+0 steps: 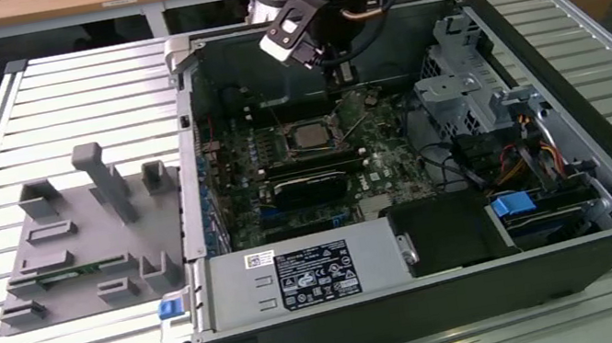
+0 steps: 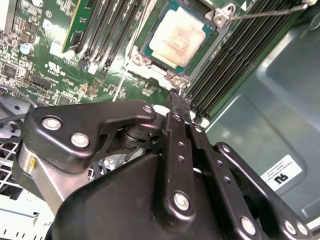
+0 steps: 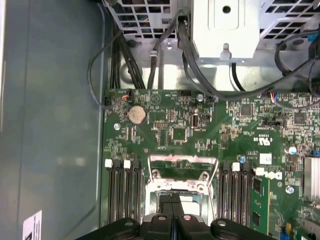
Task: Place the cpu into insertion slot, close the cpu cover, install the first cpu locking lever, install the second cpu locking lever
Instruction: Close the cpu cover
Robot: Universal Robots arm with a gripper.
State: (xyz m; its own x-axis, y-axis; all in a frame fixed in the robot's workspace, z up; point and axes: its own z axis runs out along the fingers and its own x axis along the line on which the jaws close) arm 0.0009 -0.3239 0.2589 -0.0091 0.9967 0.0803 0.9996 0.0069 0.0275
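Note:
The cpu point(image 2: 179, 36), a pale silver square, lies flat in the insertion slot point(image 1: 286, 142) on the green motherboard; the exterior view places it point(image 1: 307, 137) mid-board. The cpu cover point(image 2: 220, 15), a silver frame, lies around the chip's edges. A thin metal locking lever point(image 2: 265, 12) runs out from one corner of the frame. My gripper point(image 2: 177, 100) hangs just above a corner of the socket with its black fingers pressed together and nothing between them. It also appears over the socket's edge in the first wrist view point(image 3: 172, 202) and under the arm in the exterior view point(image 1: 339, 82).
Black memory slots point(image 2: 100, 30) flank the socket on both sides. Black cables point(image 3: 125, 55) and a metal drive cage point(image 1: 462, 99) crowd the board's edge. A power supply point(image 1: 311, 273) fills the case front. A grey fixture point(image 1: 81, 237) sits on the slatted table at the exterior view's left.

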